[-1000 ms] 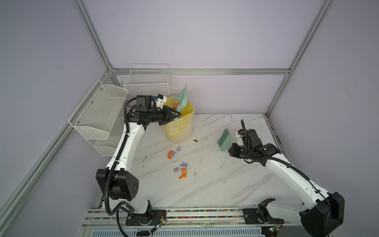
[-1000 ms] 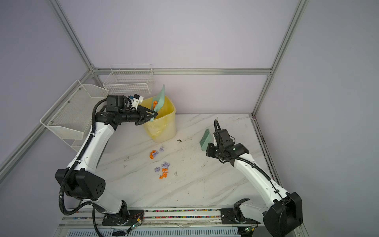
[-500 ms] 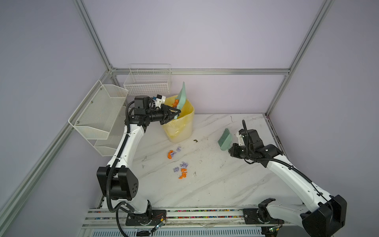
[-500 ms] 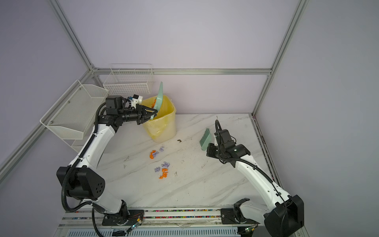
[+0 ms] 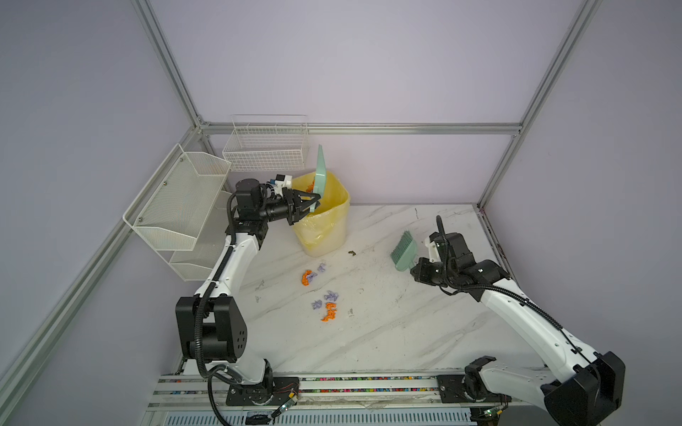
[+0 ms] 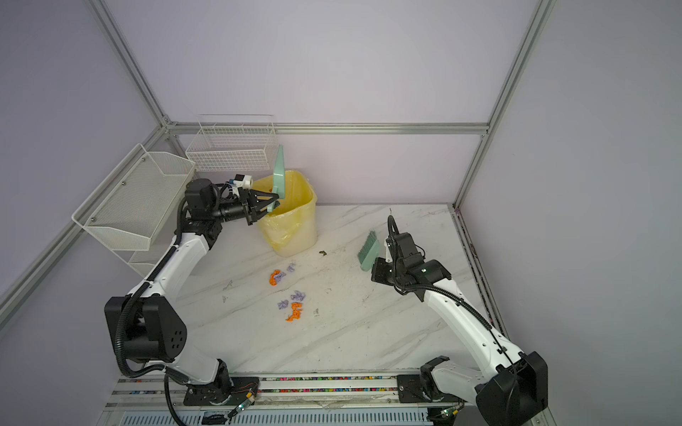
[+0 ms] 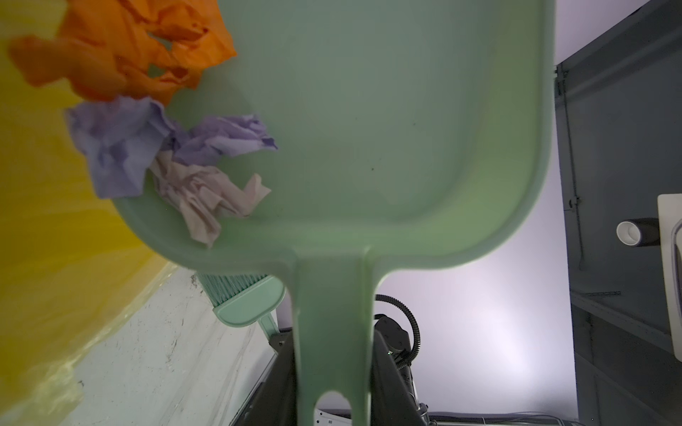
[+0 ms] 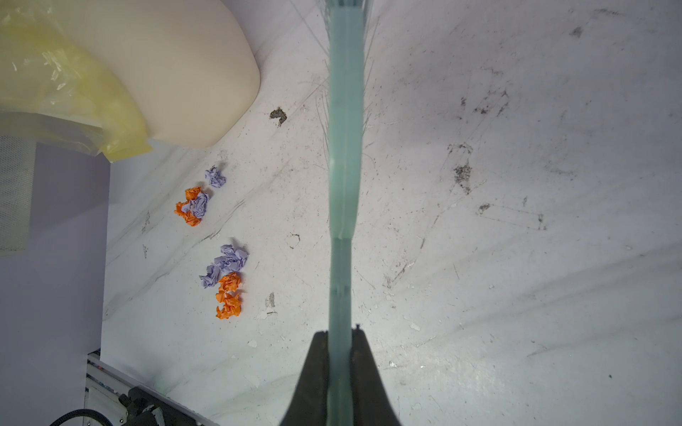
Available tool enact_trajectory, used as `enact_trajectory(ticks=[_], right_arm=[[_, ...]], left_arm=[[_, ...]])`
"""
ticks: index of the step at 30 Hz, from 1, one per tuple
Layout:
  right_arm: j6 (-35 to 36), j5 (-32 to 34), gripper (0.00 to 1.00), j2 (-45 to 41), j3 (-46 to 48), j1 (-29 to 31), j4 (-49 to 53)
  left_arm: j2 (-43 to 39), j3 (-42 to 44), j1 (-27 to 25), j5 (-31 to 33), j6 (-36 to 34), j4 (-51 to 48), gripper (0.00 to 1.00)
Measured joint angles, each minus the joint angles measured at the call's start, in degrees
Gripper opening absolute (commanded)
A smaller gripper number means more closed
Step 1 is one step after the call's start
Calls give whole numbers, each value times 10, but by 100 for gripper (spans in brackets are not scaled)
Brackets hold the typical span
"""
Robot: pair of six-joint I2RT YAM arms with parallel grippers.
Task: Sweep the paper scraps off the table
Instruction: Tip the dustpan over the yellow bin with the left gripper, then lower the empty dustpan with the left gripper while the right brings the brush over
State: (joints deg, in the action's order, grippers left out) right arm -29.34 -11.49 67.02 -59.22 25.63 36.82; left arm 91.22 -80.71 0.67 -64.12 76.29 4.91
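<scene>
arms (image 5: pixel 240 258): white links, black joints | cables (image 5: pixel 201 332): black corrugated | left gripper (image 5: pixel 315 202): black, triangular

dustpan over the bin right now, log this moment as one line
left gripper: shut on dustpan, tipped over bin | right gripper: shut on brush | paper scraps: some in dustpan, two clusters on table | stage: dump

free: table (image 5: pixel 424 332) front and right | obstacles: bin (image 5: pixel 324 225) back-left, paper scraps (image 5: pixel 329 310) centre
</scene>
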Motion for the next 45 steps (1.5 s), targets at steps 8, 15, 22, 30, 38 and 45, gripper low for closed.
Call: enact_trajectory(ticks=[8,15,22,30,38,45], right_arm=[[0,0,0,0,0,0,0],[0,-1,0,0,0,0,0],[-2,-3,0,0,0,0,-2],[-2,-3,0,1,0,0,-2],[-2,-12,0,1,0,0,-2],[0,-38,0,2,0,0,-3]], left_arm=[[3,34,8,-24,166,224,10],[31,64,11,-28,303,406,10],[57,75,13,-27,395,508,10],[70,75,13,-20,429,625,10],[81,75,14,-19,433,648,10],[25,93,15,-27,369,508,10]])
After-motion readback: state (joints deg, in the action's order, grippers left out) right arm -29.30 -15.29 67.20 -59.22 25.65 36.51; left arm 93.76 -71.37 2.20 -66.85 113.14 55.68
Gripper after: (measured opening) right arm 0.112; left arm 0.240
